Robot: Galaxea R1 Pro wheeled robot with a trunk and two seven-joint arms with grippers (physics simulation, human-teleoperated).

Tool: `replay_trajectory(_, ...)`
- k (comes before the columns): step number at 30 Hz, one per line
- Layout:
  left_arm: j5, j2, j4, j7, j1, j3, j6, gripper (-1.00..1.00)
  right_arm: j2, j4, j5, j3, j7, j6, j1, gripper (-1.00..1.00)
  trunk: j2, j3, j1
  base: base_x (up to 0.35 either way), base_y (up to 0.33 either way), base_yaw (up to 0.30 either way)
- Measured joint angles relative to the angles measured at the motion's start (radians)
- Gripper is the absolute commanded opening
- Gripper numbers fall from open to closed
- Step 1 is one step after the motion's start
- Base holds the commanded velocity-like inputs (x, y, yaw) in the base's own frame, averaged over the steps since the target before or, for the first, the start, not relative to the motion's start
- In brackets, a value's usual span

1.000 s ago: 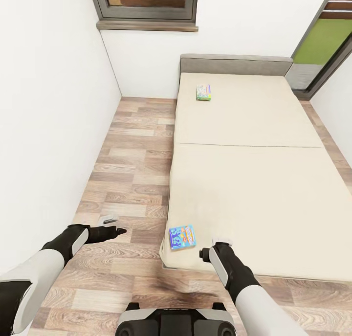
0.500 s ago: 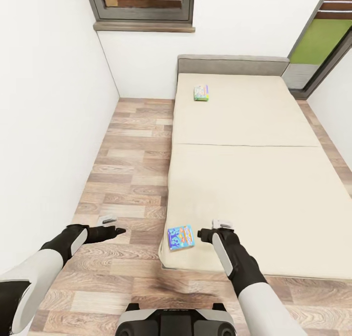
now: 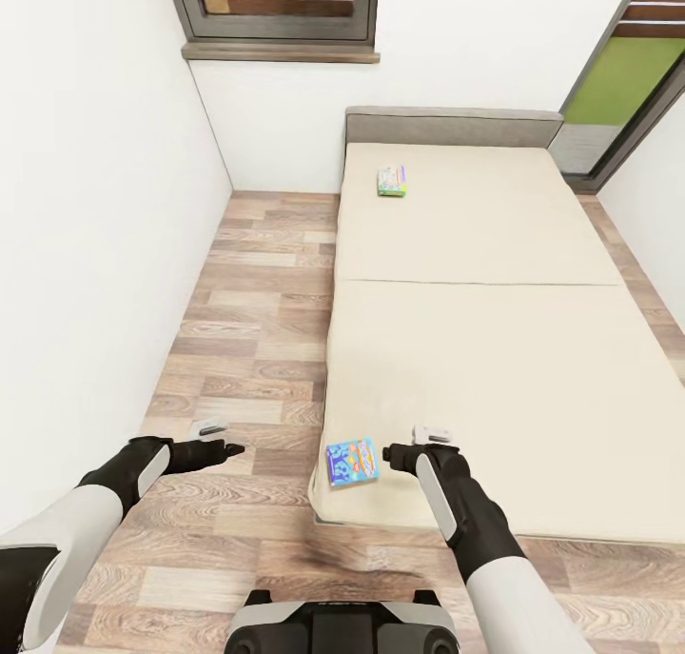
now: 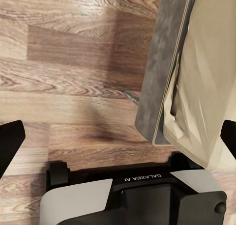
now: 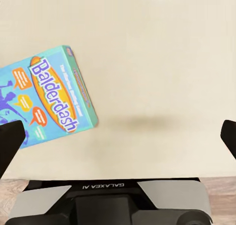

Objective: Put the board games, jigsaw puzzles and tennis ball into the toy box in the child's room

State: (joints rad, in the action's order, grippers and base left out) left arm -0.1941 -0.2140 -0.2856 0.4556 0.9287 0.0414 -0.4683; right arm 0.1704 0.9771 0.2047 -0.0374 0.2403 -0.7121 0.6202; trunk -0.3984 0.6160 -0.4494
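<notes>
On bed (image 3: 495, 349), near-left corner: blue board game (image 3: 352, 461), flat, cover lettered "Balderdash"; cut off at frame edge in R wrist view. Far end, nr headboard: 2nd board game (image 3: 392, 180), pale, print too small to read. Right gripper (image 3: 411, 449) just right of blue box, fingers spread wide, holding nothing. Left gripper (image 3: 221, 442) over floor (image 3: 257, 330), spread, holding nothing.

The far board game (image 3: 393, 180) is too small to read. The blue board game (image 5: 42, 97) is cut off by the picture's edge.
</notes>
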Motion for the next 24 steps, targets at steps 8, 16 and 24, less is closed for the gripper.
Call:
replay_trajectory(8, 0.000, 0.001, 0.000, -0.002, 0.000, 0.001, -0.001, 1.00, 0.000, 0.000, -0.002, 0.001, -0.001, 0.001, -0.001, 1.00, 0.000, 0.000, 0.000, 0.000, 0.000, 0.000)
replay_trajectory(16, 0.000, 0.002, 0.000, -0.005, 0.000, 0.002, 0.000, 1.00, -0.001, -0.002, -0.003, 0.002, -0.001, 0.003, -0.001, 1.00, 0.000, 0.000, 0.000, 0.000, 0.000, 0.000)
replay_trajectory(24, 0.000, 0.002, 0.000, -0.006, 0.000, 0.002, 0.000, 1.00, -0.001, -0.013, -0.004, 0.003, 0.001, 0.007, -0.001, 1.00, 0.000, 0.000, 0.000, 0.000, 0.000, 0.000)
